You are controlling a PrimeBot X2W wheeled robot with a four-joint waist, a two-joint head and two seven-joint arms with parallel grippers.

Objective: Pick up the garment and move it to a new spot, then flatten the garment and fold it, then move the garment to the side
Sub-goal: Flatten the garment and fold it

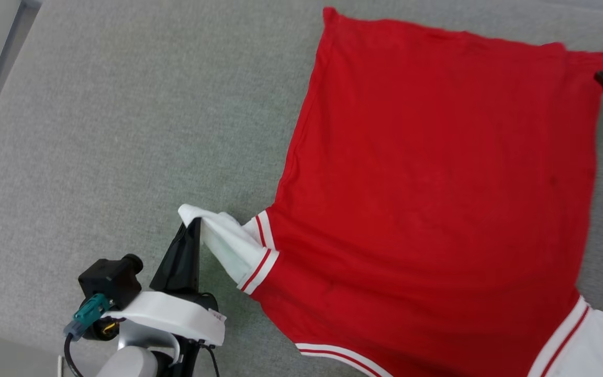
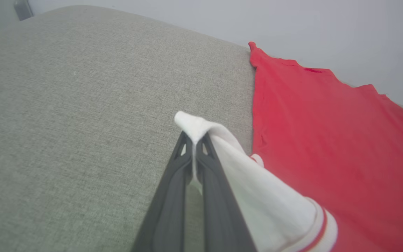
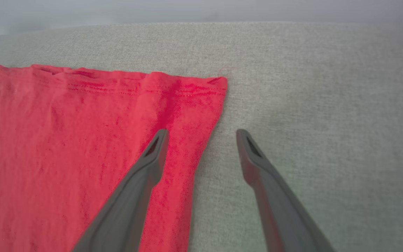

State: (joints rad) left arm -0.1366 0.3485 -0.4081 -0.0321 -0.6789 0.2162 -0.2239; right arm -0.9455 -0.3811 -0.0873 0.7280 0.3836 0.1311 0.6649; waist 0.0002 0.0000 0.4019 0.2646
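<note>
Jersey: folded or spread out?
Spread out. The garment lies flat on the grey surface, hem and side edges showing; just one white sleeve is lifted, pinched in the shut left gripper.

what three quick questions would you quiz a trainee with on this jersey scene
1. True or false: the left pincer is shut on the white sleeve of the garment.
2. Pick one. The right pincer is:
A) shut on the hem
B) open, one finger over the red cloth and one over the surface beside it, near a hem corner
C) holding a striped cuff
3. Fill the gap: the garment lies spread on a ___ fabric surface.

Key: 1 true; 2 B; 3 grey.
</note>
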